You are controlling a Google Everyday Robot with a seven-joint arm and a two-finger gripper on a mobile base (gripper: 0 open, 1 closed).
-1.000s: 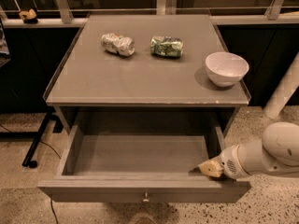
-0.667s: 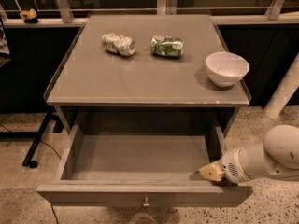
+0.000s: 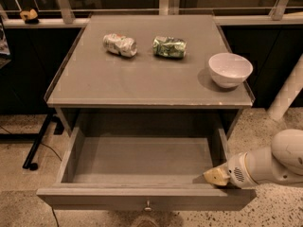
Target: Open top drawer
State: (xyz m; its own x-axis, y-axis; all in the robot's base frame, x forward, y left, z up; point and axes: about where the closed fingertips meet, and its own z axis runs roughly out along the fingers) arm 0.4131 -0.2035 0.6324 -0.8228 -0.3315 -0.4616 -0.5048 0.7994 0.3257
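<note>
Top drawer [image 3: 142,198] pulled out, fingers [image 3: 215,176] pressed together inside its front-right corner

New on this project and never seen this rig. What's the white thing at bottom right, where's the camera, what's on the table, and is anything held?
The white shape at lower right is the robot's single arm. Its yellowish tip is the end effector, which sits at the right front corner of the top drawer. The drawer is pulled out, and a small round knob sits on its front panel. There is only one camera view, looking down at the table from the front; its mounting is not on record. On the table top lie a crushed silver can, a crushed green can and a white bowl. No loose object is held.
</note>
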